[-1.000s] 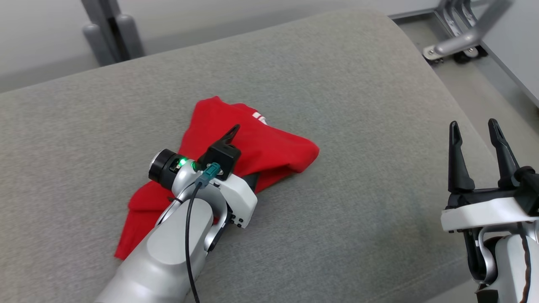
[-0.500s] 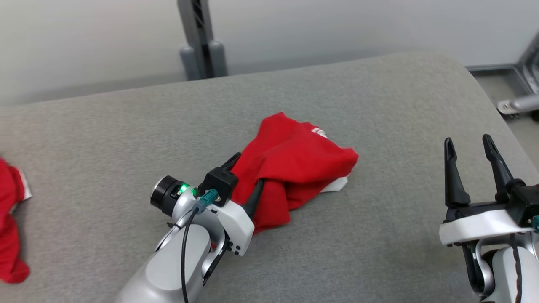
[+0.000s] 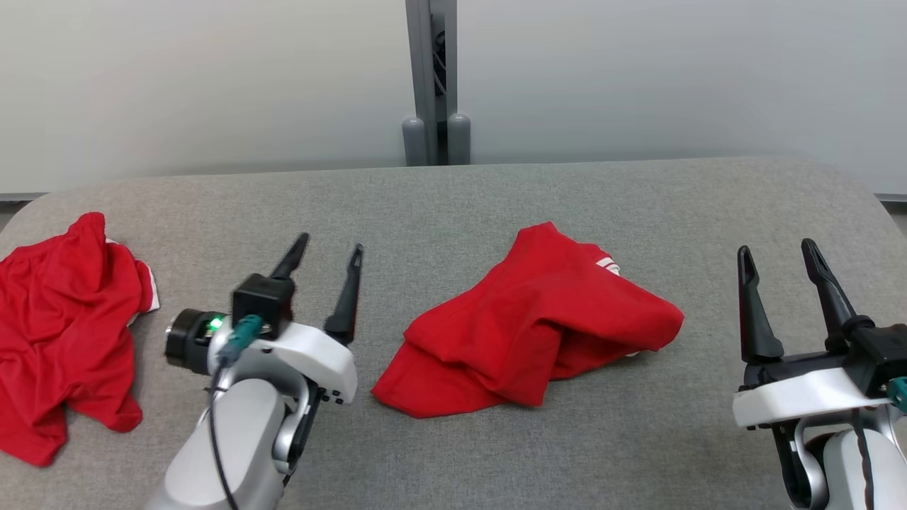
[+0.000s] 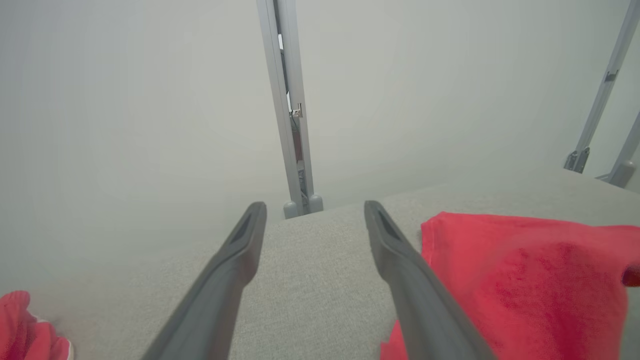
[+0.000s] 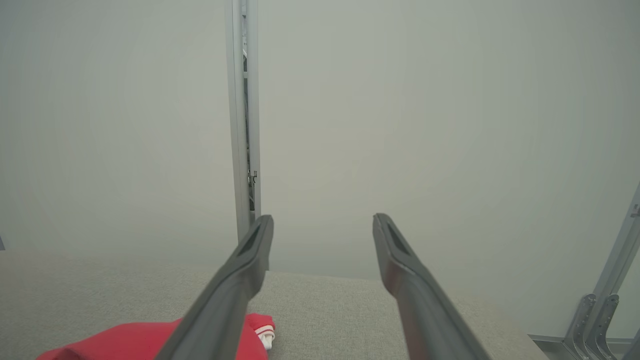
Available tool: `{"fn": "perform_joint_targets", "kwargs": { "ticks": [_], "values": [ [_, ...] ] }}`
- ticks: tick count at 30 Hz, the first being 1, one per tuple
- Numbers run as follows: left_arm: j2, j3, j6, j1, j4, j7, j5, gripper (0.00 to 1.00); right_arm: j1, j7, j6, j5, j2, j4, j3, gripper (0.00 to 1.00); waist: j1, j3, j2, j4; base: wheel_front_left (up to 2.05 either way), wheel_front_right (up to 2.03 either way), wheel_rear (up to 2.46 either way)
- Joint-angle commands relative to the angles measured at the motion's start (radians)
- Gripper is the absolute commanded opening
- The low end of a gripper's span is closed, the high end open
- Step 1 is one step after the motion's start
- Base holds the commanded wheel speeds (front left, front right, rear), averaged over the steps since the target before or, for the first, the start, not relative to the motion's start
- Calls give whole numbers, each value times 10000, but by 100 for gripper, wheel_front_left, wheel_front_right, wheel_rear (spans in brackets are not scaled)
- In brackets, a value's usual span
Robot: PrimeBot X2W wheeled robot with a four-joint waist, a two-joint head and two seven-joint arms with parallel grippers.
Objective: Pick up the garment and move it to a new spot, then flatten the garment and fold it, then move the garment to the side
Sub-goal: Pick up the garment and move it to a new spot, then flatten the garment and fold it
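A crumpled red garment [image 3: 531,319] with a bit of white trim lies in the middle of the grey padded table [image 3: 453,205]. My left gripper [image 3: 330,244] stands open just left of it, apart from the cloth, with nothing between its fingers. In the left wrist view, the left gripper [image 4: 315,206] points over bare grey fabric, the garment [image 4: 525,270] lying right of it. My right gripper [image 3: 775,246] is open and empty near the table's right end. The right wrist view has the right gripper [image 5: 322,217] open, with the garment [image 5: 125,340] low at the left.
A second crumpled red garment [image 3: 64,333] lies at the table's far left end, also seen as a red garment [image 4: 25,325] in the left wrist view. A grey post [image 3: 431,85] rises behind the table before a pale wall. Metal frame legs [image 5: 595,320] stand off the right end.
The head camera has swung, so the whole picture shifted and the left garment came into view. My left gripper has come off the middle garment and now stands free to its left.
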State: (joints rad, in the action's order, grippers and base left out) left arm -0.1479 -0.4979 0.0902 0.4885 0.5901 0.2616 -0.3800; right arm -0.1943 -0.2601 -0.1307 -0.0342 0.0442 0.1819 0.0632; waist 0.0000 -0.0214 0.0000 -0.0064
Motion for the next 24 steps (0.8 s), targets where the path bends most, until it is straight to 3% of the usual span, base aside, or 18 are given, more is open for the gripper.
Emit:
{"fn": "perform_joint_targets", "kwargs": {
  "ticks": [1, 7, 13, 20, 24],
  "values": [
    [-45, 309, 143, -289, -311, 34, -80, 100, 107, -49, -2, 6, 77, -62, 16, 100, 0, 38, 0, 53, 0, 0, 0],
    [284, 2295, 479, -1831, -2236, 34, 178, 100, 282, -48, -2, -3, 76, -425, -319, 100, 0, 47, 0, 44, 0, 0, 0],
    [784, 3546, 56, -3346, -3307, 36, 835, 100, 581, -50, -2, 32, 74, -510, -497, 100, 0, 53, 0, -26, 0, 0, 0],
    [943, 3946, -299, -3724, -3168, 36, 1192, 100, 604, -50, -2, 124, 74, -455, -577, 100, 0, 9, 0, -82, 0, 0, 0],
    [961, 3696, -461, -3557, -2825, 34, 853, 100, 527, -50, -2, 125, 74, -442, -590, 100, 0, -30, 0, -120, 0, 0, 0]
  ]
}}
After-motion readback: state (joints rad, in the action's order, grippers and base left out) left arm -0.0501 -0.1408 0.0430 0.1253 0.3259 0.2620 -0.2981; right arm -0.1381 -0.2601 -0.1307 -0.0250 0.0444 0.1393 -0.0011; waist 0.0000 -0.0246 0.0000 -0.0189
